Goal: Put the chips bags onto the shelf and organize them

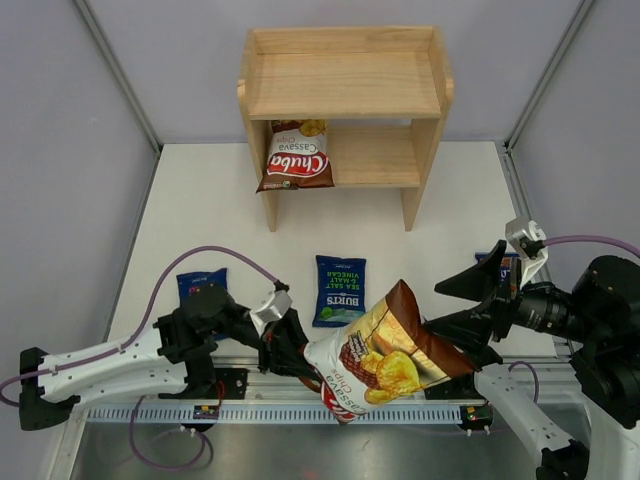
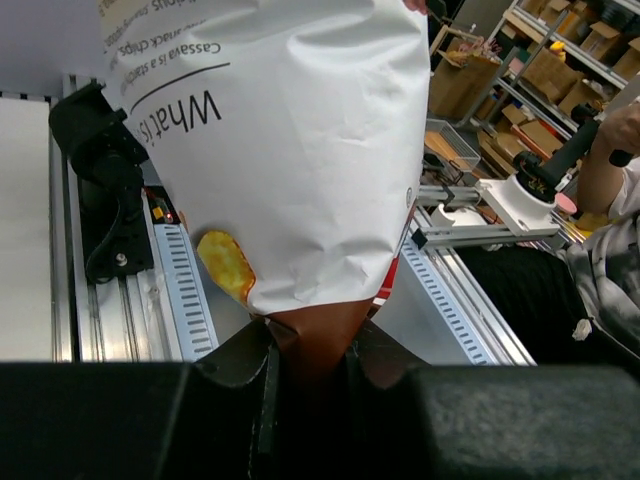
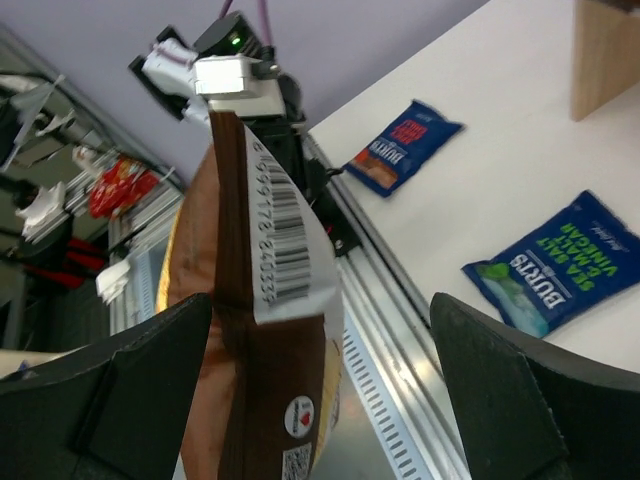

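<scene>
Chuba bag, brown and white, hangs over the near rail, its brown end clamped between the left fingers, the right fingers spread wide either side of its other end. Another Chuba bag sits on the lower tier of the shelf; blue Burts bags lie on the surface.

chuba bag on shelf lower tier; second chuba bag aloft.

White surface; pale lilac walls on three sides. Racks with cardboard boxes beyond.
</scene>
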